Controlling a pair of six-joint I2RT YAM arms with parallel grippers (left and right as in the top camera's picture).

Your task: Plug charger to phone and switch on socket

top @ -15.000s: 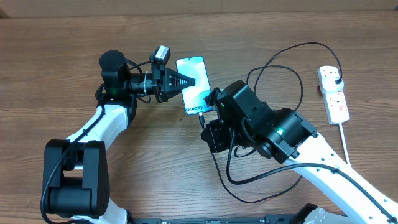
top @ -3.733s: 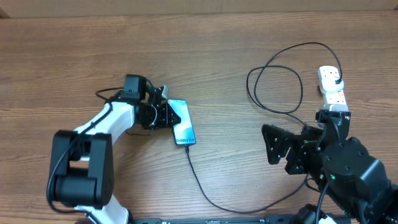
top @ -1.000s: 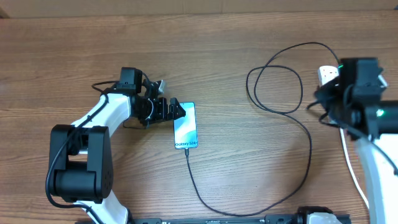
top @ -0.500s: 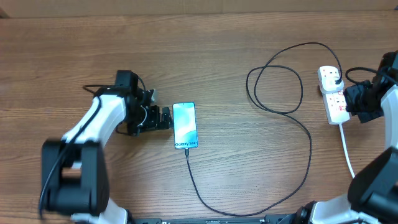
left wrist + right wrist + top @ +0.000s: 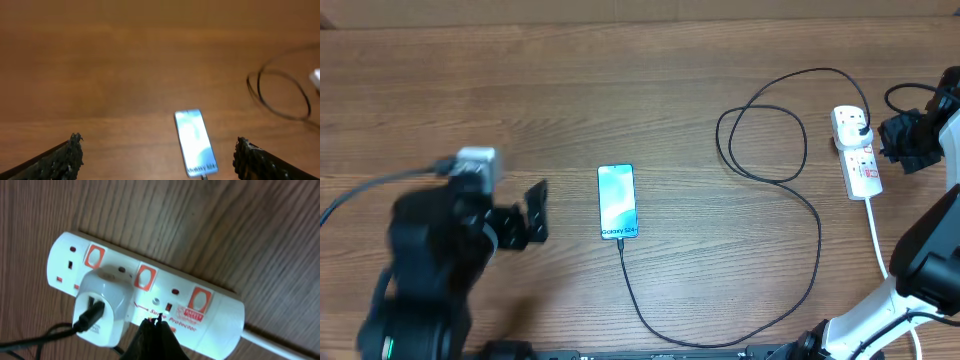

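**Just the switch left?**

The charger [image 5: 92, 311] is in the phone [image 5: 617, 200], centre of the worktop [image 5: 620, 80]. Right fingers [image 5: 153, 334] pinched together, empty, tips at the socket [image 5: 200, 305], far right. Left fingers [image 5: 67, 152] spread wide. I'd press the red switch [image 5: 145, 277] squarely so it doesn't skid.

- The left claw [image 5: 534, 212] left the slim, teal-screened smartphone [image 5: 617, 201] and drew back leftward, well apart from it.
- The smartphone shifted down to mid-worktop [image 5: 700, 80] and straightened.
- The right claw [image 5: 154, 326] swung from centre to the white elongated power strip [image 5: 861, 168] and closed above it.
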